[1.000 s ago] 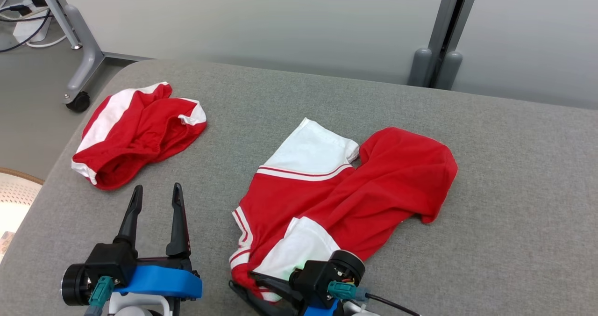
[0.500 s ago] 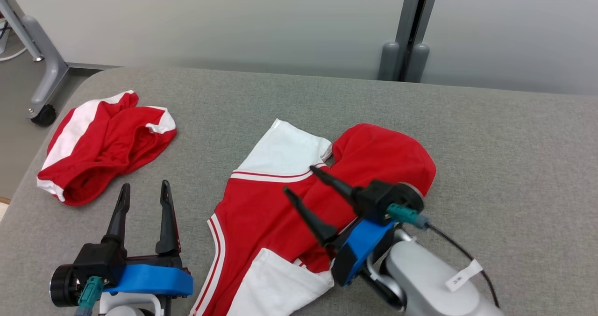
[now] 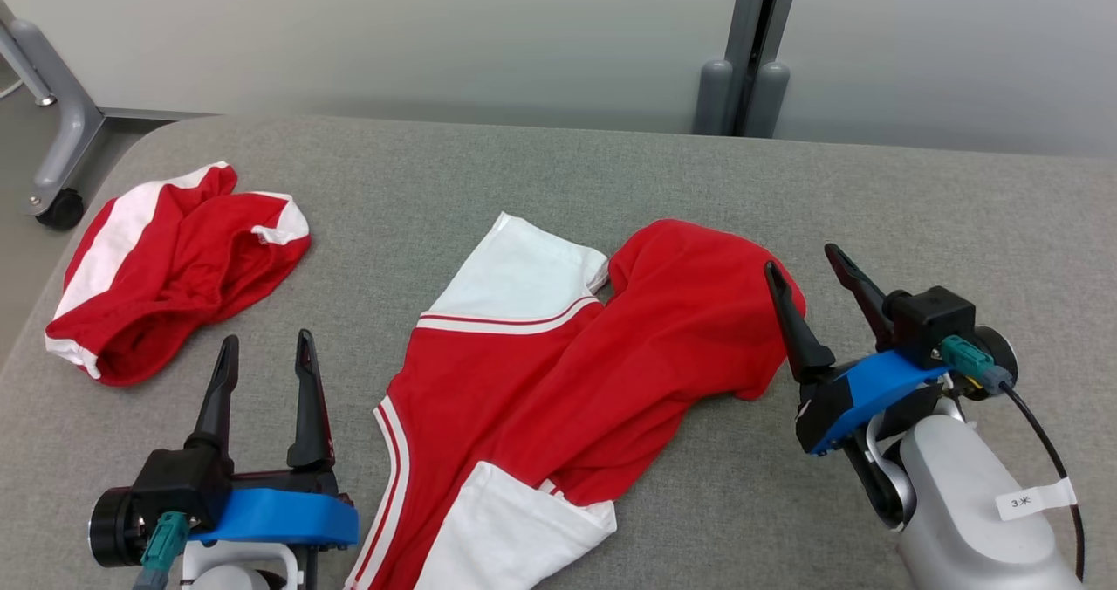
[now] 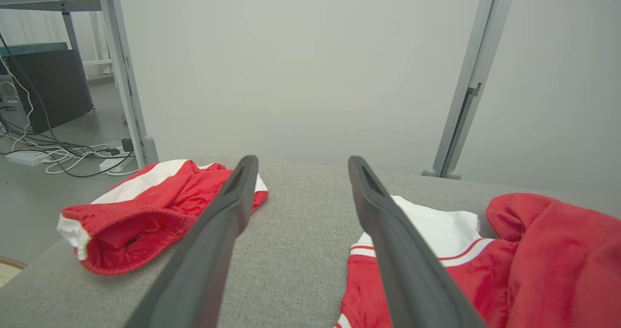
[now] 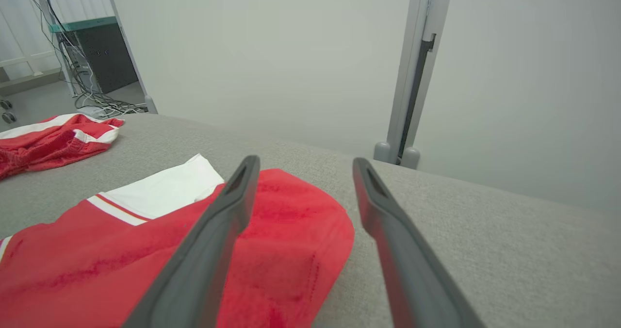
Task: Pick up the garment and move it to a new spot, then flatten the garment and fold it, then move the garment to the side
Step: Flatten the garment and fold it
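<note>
A red garment with white sleeves and white stripes point(image 3: 558, 372) lies crumpled across the middle of the grey padded table point(image 3: 960, 223); it also appears in the left wrist view point(image 4: 509, 250) and the right wrist view point(image 5: 204, 250). My right gripper point(image 3: 803, 260) hovers open just right of the garment's red upper right edge, holding nothing. My left gripper point(image 3: 266, 343) stands open at the lower left, between the two pieces of clothing, with nothing between its fingers.
A second red and white garment point(image 3: 166, 267) lies bunched at the table's left end, also in the left wrist view point(image 4: 145, 206). A wheeled grey frame leg point(image 3: 57, 136) stands on the floor at far left. A grey post point(image 3: 742, 58) rises behind the table.
My right gripper has lifted off the garment's lower part and swung over it to its right side, open. The camera has shifted, too. The left gripper has stayed put.
</note>
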Tool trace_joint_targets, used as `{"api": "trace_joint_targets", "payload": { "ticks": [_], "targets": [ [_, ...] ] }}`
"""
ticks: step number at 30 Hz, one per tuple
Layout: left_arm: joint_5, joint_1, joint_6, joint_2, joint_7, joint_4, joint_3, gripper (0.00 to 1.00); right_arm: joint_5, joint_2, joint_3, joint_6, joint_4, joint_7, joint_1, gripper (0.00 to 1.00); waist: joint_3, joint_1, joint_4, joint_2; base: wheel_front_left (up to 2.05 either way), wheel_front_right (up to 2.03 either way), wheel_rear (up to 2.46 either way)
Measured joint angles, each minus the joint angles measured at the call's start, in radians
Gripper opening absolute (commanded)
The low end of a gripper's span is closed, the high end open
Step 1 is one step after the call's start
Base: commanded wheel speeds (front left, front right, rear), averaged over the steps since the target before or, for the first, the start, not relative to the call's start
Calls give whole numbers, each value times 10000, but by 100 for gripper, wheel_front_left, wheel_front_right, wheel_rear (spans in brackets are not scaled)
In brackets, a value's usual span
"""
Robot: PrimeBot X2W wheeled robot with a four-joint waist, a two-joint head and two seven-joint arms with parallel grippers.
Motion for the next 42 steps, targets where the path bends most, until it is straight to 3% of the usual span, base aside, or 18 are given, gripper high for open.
{"api": "trace_joint_targets", "payload": {
  "ticks": [15,25,26,27,28,34,42],
  "targets": [
    [-173,-305,48,0,0,10,-405,100,-244,416,-334,0,2479,209,72,100,515,0,482,0,0,0,0],
    [-176,-504,54,2,0,63,-510,100,92,777,431,0,3795,75,-795,100,700,0,775,0,0,0,0],
    [-176,-505,54,2,0,69,-510,100,155,798,497,0,3881,56,-861,97,695,0,780,0,0,0,0],
    [-176,-507,56,2,0,75,-508,100,224,821,577,0,3960,46,-920,35,686,0,780,0,0,0,0],
    [-176,-507,59,2,0,79,-506,100,303,836,669,0,4050,42,-967,0,676,0,774,0,0,0,0],
    [-176,-431,113,2,0,102,-395,100,713,895,1233,0,3864,13,-1064,0,535,0,537,0,0,0,0],
    [-173,-218,88,2,0,130,-242,100,1279,370,1572,0,1902,0,-222,0,207,0,-125,0,0,0,0]
  ]
}}
